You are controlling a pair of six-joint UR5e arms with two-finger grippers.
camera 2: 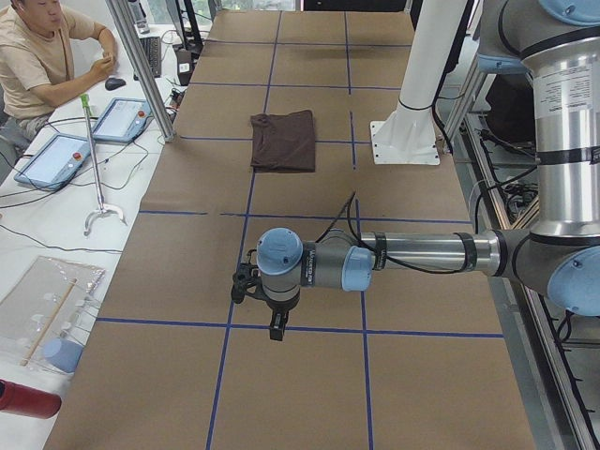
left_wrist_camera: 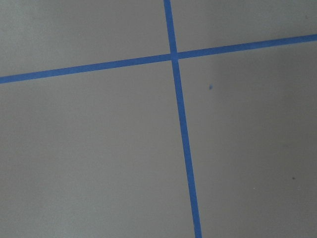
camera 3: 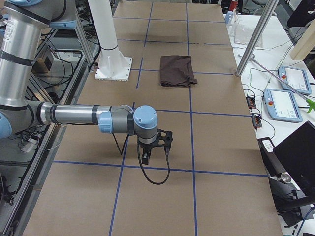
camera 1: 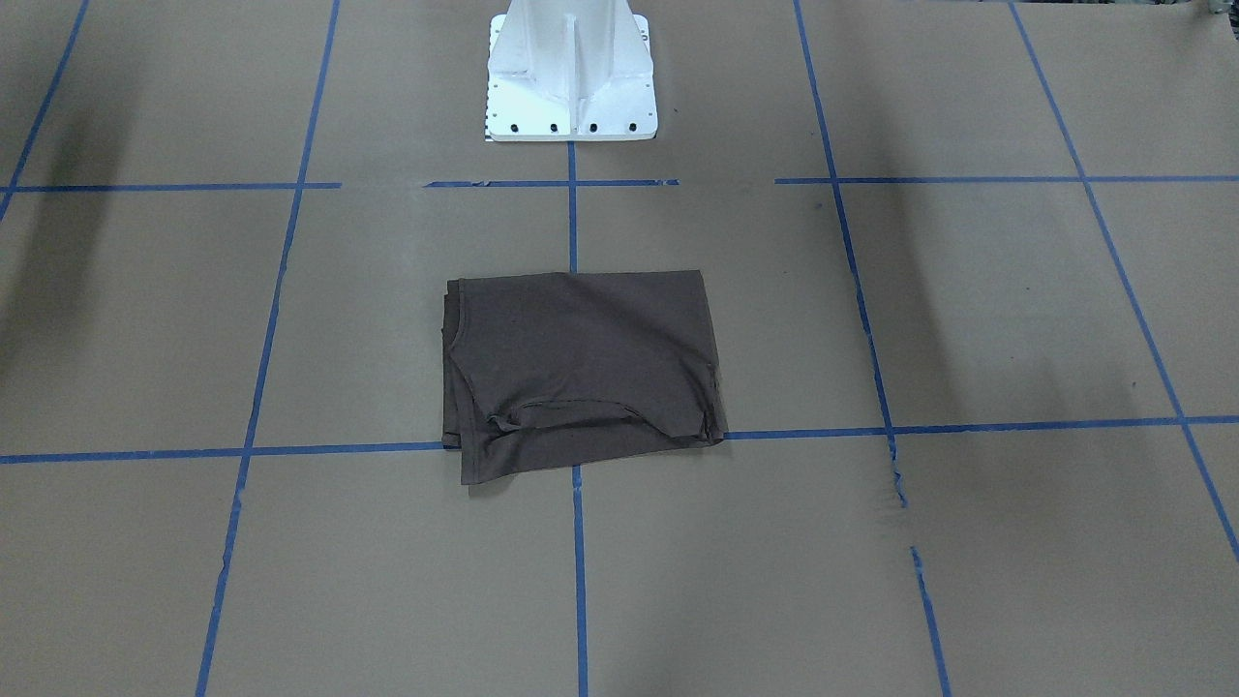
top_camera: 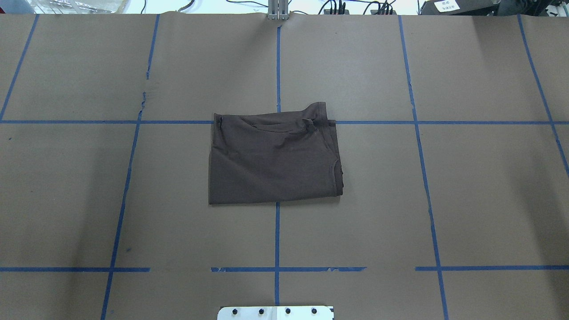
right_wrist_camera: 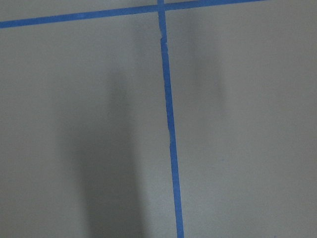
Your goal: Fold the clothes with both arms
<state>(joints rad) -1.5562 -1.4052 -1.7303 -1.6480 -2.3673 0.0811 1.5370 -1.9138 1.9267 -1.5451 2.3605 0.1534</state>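
Observation:
The dark brown T-shirt lies folded into a rough rectangle at the table's centre, flat on the brown paper; it also shows in the overhead view and both side views. No gripper touches it. My left gripper hangs over bare paper far from the shirt, towards the table's left end. My right gripper hangs over bare paper towards the right end. Both show only in the side views, so I cannot tell whether they are open or shut. The wrist views show only paper and blue tape.
The white pedestal base stands behind the shirt. Blue tape lines grid the paper. A seated person, tablets and a metal post are beyond the edge opposite the pedestal. More screens sit there too.

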